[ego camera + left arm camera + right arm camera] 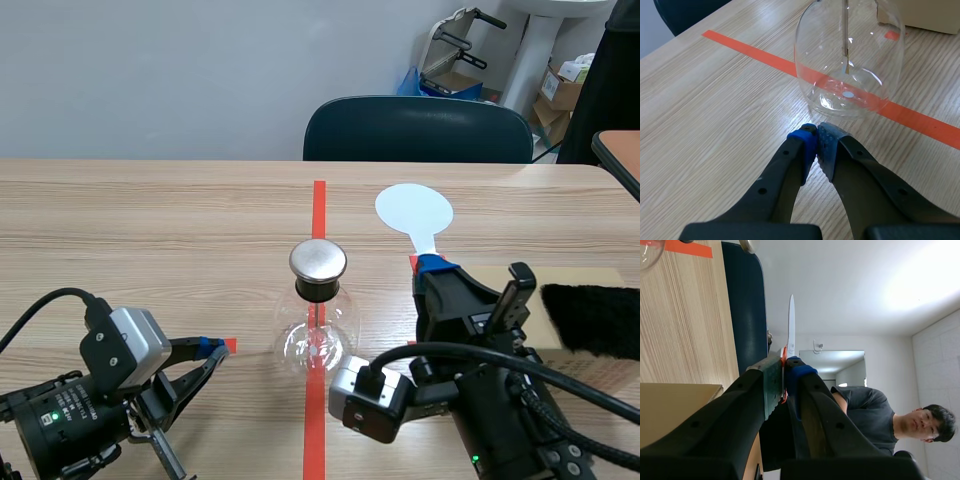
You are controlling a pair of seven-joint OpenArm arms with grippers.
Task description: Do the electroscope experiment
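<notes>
The right pincer (432, 268), in the scene view, grips a white round paddle (414, 210) near the clear glass electroscope flask (318, 335) on the bench (150, 220), with a black furry cloth (590, 318) alongside. Left wrist view: the left pincer (816, 142), closed and empty, sits just before the flask. Right wrist view: the paddle stands edge-on. Swung low, it could topple the flask.

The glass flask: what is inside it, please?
Inside the glass flask hangs a thin metal rod; the red tape shows through beneath. The black stopper hides the rod's upper end.
</notes>
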